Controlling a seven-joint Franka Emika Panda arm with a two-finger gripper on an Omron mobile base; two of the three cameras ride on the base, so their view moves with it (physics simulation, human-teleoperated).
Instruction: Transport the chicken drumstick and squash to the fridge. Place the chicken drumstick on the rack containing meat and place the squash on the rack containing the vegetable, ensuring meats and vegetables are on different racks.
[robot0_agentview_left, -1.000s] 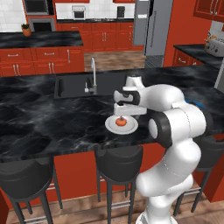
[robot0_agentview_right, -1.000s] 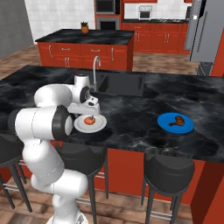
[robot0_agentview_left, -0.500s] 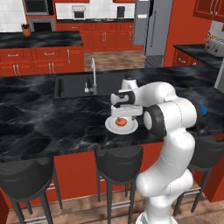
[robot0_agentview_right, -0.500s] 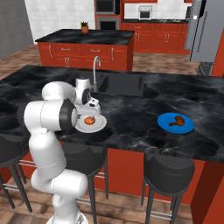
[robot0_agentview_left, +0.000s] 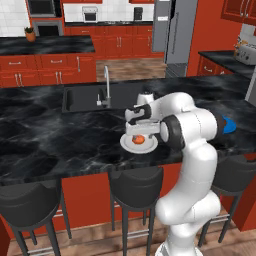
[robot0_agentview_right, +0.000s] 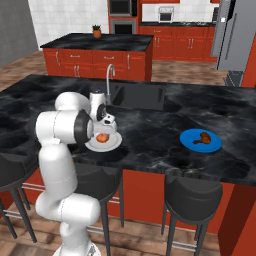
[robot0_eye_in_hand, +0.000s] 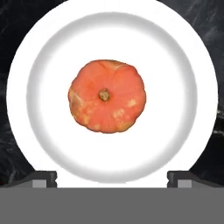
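directly under the hand, the squash (robot0_eye_in_hand: 106, 96) sits at the middle of a white plate (robot0_eye_in_hand: 30, 57) on the black island counter (robot0_agentview_left: 50, 140), stem up, with bare plate all round it. the gripper (robot0_agentview_left: 141, 131) hangs just above it with its jaws spread as wide as they go and nothing between them; the two fingertips (robot0_eye_in_hand: 43, 178) straddle the plate's near rim in the hand view. the step in hand looks to be the pick of the squash, and it should go well if the hand drops straight down so the fingers pass either side of the ball's widest part, stopping just short of the plate before closing. a grip set too high on the rounded top could squeeze it out, and a tilt could catch the plate's rim and push the plate. for room, the plate lies near the counter's near edge, with stools (robot0_agentview_left: 135, 187) below, so the lift ought to go up first rather than outward. the sink (robot0_agentview_left: 85, 97) and its tap (robot0_agentview_left: 106, 82) stand just beyond on the far side, close enough to mind in a swing. the chicken drumstick (robot0_agentview_right: 202, 138) waits on a blue plate (robot0_agentview_right: 187, 142) well to the right, and the fridge (robot0_agentview_left: 172, 30) stands far off across the kitchen floor.
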